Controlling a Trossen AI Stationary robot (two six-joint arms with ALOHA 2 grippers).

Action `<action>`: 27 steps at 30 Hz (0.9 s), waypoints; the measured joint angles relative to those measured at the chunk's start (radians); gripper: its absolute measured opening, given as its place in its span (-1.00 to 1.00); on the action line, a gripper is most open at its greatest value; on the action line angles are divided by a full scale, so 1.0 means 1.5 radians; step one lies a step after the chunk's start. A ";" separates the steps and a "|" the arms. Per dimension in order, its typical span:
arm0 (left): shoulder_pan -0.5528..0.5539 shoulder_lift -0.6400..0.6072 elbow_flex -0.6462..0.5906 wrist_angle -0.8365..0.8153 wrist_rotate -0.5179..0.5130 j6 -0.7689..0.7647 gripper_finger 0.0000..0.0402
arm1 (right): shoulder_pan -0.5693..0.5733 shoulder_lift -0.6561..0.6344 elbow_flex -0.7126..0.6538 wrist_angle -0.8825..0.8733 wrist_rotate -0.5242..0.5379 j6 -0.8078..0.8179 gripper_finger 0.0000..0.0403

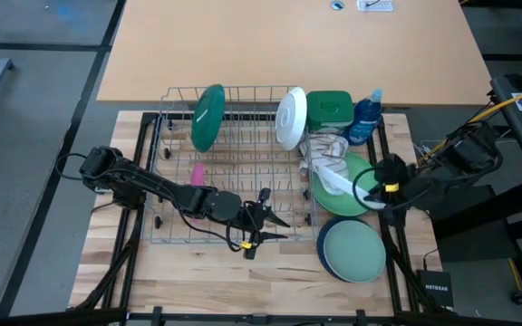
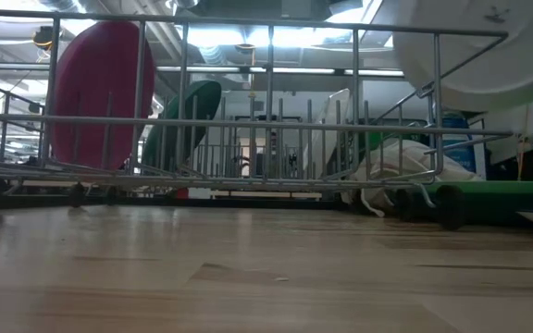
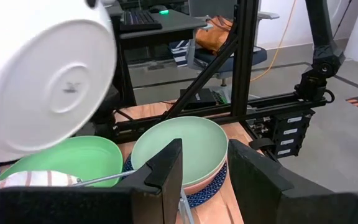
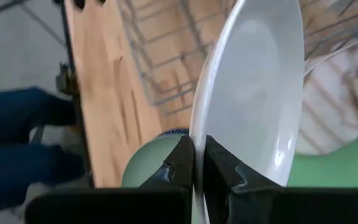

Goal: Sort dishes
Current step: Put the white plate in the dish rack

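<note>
The right gripper (image 4: pixel 197 163) is pinching a white plate (image 4: pixel 253 93) by its rim, holding it on edge, likely for slotting into the rack (image 1: pixel 234 167); the left gripper (image 1: pixel 263 222) is waiting spread, empty, at the rack's near edge.

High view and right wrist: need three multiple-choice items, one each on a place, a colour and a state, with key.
1. Where is the dark green plate?
A. Upright at the rack's back left
B. Flat on the front-right stack
C. In the left arm's grip

2. What colour is the stack's top plate?
A. Pink
B. Pale teal
C. White

3. What are the right fingers doing?
A. Open, holding nothing
B. Shut on the cloth
C. Shut on a white plate's rim

Key:
1 A: the dark green plate stands on edge in the rack.
2 B: the top plate is pale teal.
3 C: the right fingers pinch the held white plate at its edge.
</note>
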 joint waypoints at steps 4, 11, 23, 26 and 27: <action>0.000 0.000 0.000 0.000 0.000 0.007 -0.41 | 0.000 -0.009 0.000 0.001 0.065 0.000 -0.93; 0.000 -0.019 0.000 0.000 0.000 0.020 -0.41 | 0.000 -0.009 0.000 0.037 0.141 -0.007 -0.93; -0.001 -0.060 0.000 -0.015 0.000 0.043 -0.41 | 0.000 -0.008 0.000 0.242 0.349 -0.081 -0.93; -0.002 -0.066 0.000 -0.022 0.000 0.049 -0.41 | -0.007 -0.008 0.000 0.300 0.418 -0.112 -0.93; -0.004 -0.068 0.000 -0.025 0.000 0.049 -0.41 | -0.015 -0.008 0.000 0.318 0.430 -0.124 -0.93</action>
